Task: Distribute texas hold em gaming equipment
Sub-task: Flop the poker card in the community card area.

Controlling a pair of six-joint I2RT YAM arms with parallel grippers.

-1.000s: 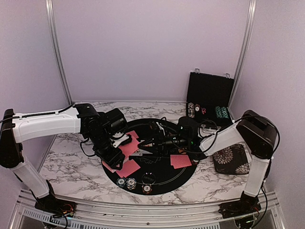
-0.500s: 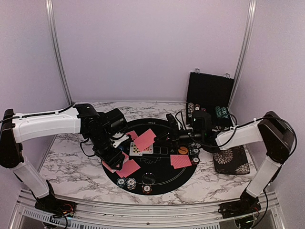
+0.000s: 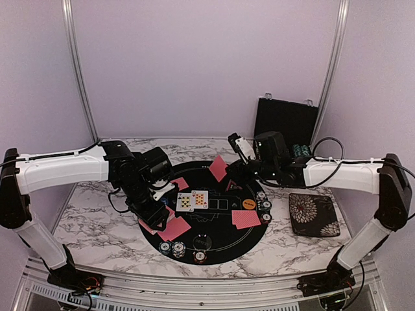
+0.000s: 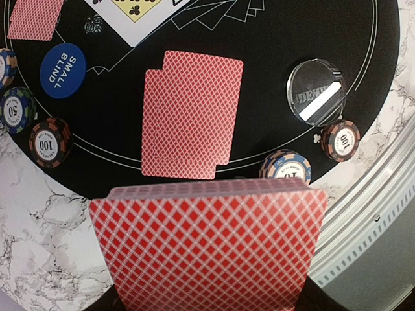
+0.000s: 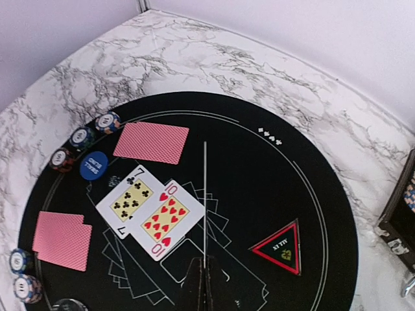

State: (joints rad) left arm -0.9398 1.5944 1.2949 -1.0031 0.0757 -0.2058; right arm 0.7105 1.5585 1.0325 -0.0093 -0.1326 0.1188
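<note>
Over the far half of the black mat (image 3: 220, 243), the right claw (image 3: 232, 170) is pressed tight on a single red-backed card (image 3: 218, 168), held clear of the felt. The card stands on edge. From the wrist it shows as a thin line, its long axis running straight out from the claw toward the mat's middle. The left claw (image 3: 150, 217), half spread, grips the deck (image 4: 207, 253). A seven (image 5: 130, 197) and a ten (image 5: 165, 220) lie face up. Dealing the shared row, I judge. Next, the wrist must roll to lay this card flat beside the ten.
</note>
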